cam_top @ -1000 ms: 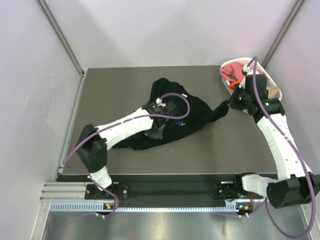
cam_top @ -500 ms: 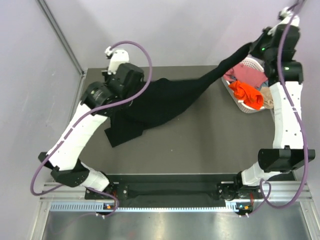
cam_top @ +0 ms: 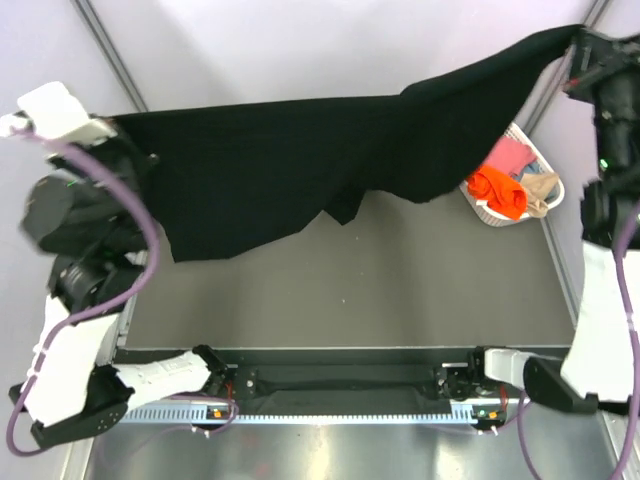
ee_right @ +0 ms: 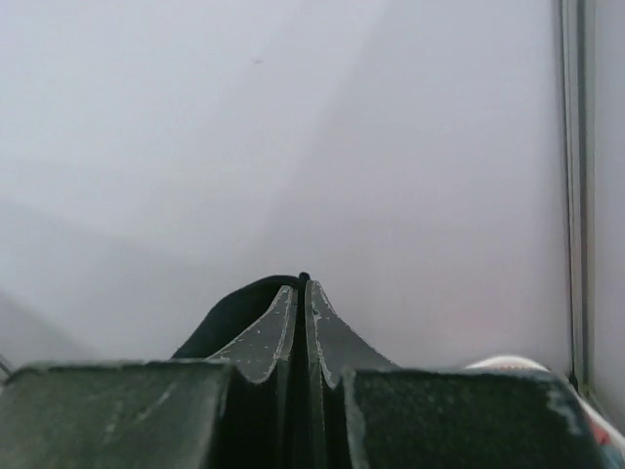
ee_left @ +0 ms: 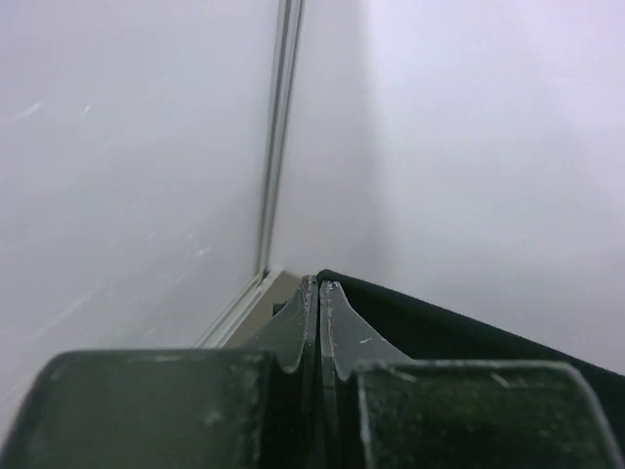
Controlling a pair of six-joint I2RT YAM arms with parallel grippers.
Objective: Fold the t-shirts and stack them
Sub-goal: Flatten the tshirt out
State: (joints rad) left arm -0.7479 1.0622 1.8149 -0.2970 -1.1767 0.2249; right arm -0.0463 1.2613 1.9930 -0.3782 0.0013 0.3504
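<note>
High above the table (cam_top: pixel 420 280), I have the black t-shirt (cam_top: pixel 300 160) stretched crosswise, left gripper (ee_left: pixel 318 293) and right gripper (ee_right: pixel 304 288) each clenched on one end, its body hanging between them.

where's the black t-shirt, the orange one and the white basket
black t-shirt (cam_top: pixel 270 165), top view, middle of the hanging cloth
orange t-shirt (cam_top: pixel 497 190), top view, middle of the bunched cloth
basket (cam_top: pixel 484 212), top view, near rim

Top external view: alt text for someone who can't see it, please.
A large black t-shirt hangs stretched above the dark table, pinched at one end by the left hand and at the other by the right hand. A white basket of colourful clothes sits far right.
</note>
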